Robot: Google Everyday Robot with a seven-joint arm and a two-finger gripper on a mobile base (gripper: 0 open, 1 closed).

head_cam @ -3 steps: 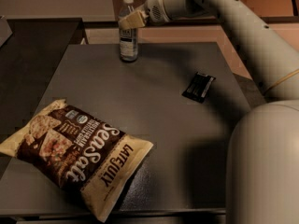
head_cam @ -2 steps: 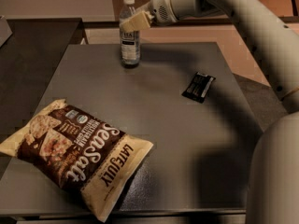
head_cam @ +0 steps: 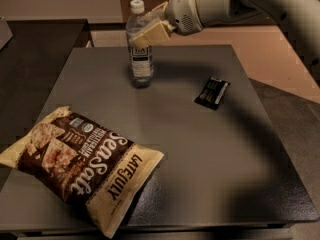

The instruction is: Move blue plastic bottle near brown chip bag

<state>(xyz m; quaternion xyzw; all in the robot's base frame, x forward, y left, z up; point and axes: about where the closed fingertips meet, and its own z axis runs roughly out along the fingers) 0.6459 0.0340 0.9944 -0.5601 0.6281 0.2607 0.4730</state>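
Observation:
The blue plastic bottle [head_cam: 140,64], clear with a white cap and white label, stands upright at the far middle of the grey table [head_cam: 200,154]. My gripper [head_cam: 146,33] reaches in from the upper right and is shut on the bottle's upper part, just under the cap; one cream finger [head_cam: 152,34] lies across its front. I cannot tell whether the bottle's base touches the table. The brown chip bag [head_cam: 82,166] lies flat at the near left corner, well apart from the bottle.
A small black wrapped bar [head_cam: 212,93] lies on the table right of the bottle. A dark counter [head_cam: 30,59] adjoins the table on the left. My arm [head_cam: 260,4] spans the upper right. The table's front edge is near the bag.
The bottle and my gripper have moved together toward the front of the table, closer to the chip bag. The bag and the black bar have not moved.

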